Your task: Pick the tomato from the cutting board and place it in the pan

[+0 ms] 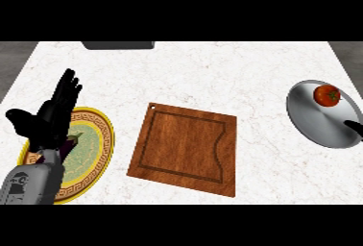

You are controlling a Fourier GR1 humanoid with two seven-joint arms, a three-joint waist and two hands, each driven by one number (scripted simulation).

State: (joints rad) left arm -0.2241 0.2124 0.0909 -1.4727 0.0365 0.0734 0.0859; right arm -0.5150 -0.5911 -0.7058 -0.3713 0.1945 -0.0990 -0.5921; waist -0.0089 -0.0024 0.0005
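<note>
The red tomato (327,95) lies inside the grey pan (306,120) at the far right of the counter, near the pan's far rim. The wooden cutting board (186,148) sits in the middle with nothing on it. A small black shape (354,128) crosses the pan's near right rim at the view's edge. It seems to be part of my right hand, just below the tomato and apart from it. My left hand (51,117) is open at the left, fingers up, above a patterned plate.
A yellow and green patterned plate (96,144) lies at the left, with a small dark purple item (71,139) partly hidden behind my left hand. A dark grey object (118,45) sits at the counter's far edge.
</note>
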